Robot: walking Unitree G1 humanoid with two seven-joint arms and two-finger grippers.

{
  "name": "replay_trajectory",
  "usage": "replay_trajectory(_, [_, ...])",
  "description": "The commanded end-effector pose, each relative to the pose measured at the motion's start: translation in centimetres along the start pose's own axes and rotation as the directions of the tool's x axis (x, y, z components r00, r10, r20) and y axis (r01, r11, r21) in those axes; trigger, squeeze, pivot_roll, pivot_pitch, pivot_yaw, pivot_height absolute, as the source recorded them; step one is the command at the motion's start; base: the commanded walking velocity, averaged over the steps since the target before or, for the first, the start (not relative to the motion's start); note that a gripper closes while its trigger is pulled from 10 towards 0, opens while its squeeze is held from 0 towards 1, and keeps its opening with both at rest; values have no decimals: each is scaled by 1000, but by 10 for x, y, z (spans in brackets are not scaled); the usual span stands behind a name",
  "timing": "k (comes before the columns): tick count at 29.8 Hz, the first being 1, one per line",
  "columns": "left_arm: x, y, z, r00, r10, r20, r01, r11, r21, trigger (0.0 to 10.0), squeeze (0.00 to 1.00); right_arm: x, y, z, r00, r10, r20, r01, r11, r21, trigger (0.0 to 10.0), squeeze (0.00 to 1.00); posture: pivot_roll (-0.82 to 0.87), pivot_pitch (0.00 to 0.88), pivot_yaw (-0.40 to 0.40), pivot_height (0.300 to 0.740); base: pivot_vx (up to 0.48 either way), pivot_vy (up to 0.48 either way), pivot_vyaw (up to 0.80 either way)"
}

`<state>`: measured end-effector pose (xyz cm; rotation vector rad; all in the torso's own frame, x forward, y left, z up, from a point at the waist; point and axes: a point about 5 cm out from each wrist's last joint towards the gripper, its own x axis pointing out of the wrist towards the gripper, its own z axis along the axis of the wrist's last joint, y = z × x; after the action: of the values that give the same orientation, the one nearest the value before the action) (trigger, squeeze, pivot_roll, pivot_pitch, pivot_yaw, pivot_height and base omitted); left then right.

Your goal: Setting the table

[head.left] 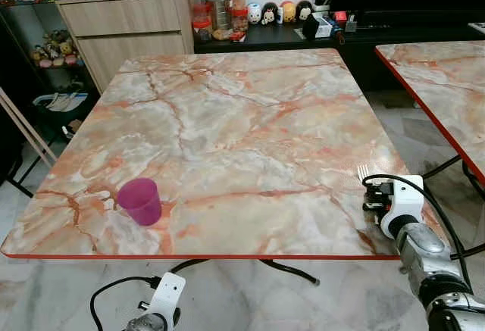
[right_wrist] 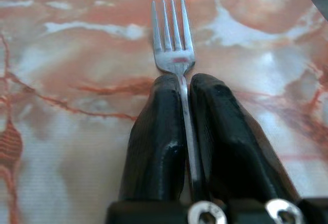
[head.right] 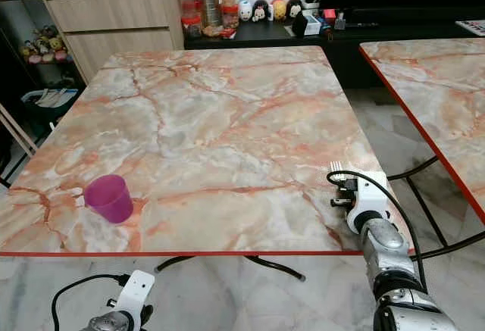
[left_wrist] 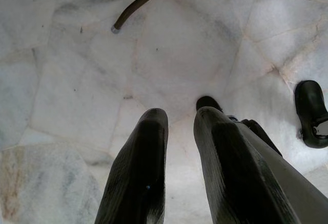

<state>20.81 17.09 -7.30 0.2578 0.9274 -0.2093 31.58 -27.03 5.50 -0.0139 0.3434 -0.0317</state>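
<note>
- The right gripper [right_wrist: 185,88] has its two black fingers pressed together on the handle of a silver metal four-tined fork [right_wrist: 174,44], whose tines stick out past the fingertips.
- In the head views that gripper sits over the near right corner of the square marble-patterned table with a red edge [head.left: 227,119]; the fork's tines [head.left: 363,172] show just above the wrist housing.
- Whether the fork already touches the tabletop is hard to tell; in the right wrist view it seems to sit low over the surface.
- A translucent purple plastic cup [head.left: 140,201] stands upright near the table's front left corner, well apart from the fork.
- The left gripper [left_wrist: 179,131] hangs idle below the table edge, its fingers slightly parted over the pale marble floor [left_wrist: 66,80], holding nothing.
- The step in hand appears to be laying the fork; next, the gripper would need to lower it flat onto the table, release it and draw back clear of the handle.
</note>
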Motion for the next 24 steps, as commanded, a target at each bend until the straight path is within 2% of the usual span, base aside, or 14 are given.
replay_trajectory(1, [0,2,1,1000,-2,-6,2,1000,2,10000,0,4,5,7,1000,14,22,-14,1000,1,0,0,-11,0,57,728,0,0,0])
replay_trajectory(8, [0,2,0,1000,-3,-9,3,1000,1,10000,0,5,11,10,999,31,38,-32,1000,0,0,0,-12,0,59,728,0,0,0])
replay_trajectory(12, [0,5,2,1000,19,2,-19,1000,6,10000,0,9,20,20,995,63,83,-63,998,-13,0,0,-11,0,58,728,0,0,0])
replay_trajectory(15, [0,5,2,1000,23,4,-23,1000,7,10000,0,10,21,22,994,67,90,-67,998,-13,0,0,-11,0,58,728,0,0,0])
replay_trajectory(16, [0,7,3,999,35,9,-35,999,6,10000,0,11,25,30,990,76,123,-74,997,-20,10000,0,-13,0,59,728,0,0,0])
replay_trajectory(18, [0,10,6,998,60,18,-60,998,7,10000,0,15,35,53,970,110,216,-103,994,-44,10000,0,-15,0,59,728,0,0,0])
replay_trajectory(19, [0,11,6,997,71,18,-71,997,11,10000,0,15,48,76,940,156,302,-139,987,-77,10000,0,-17,0,58,728,0,0,0])
replay_trajectory(20, [0,11,6,997,71,18,-71,997,11,10000,0,15,48,76,940,156,302,-139,987,-77,10000,0,-17,0,58,728,0,0,0])
replay_trajectory(22, [0,11,5,997,81,15,-81,997,12,10000,0,10,70,105,892,226,392,-168,970,-177,10000,0,-25,0,57,728,0,0,0])
replay_trajectory(24, [0,10,5,996,87,15,-87,996,23,10000,0,9,75,116,882,211,423,-153,974,-167,10000,0,-24,0,56,728,0,0,0])
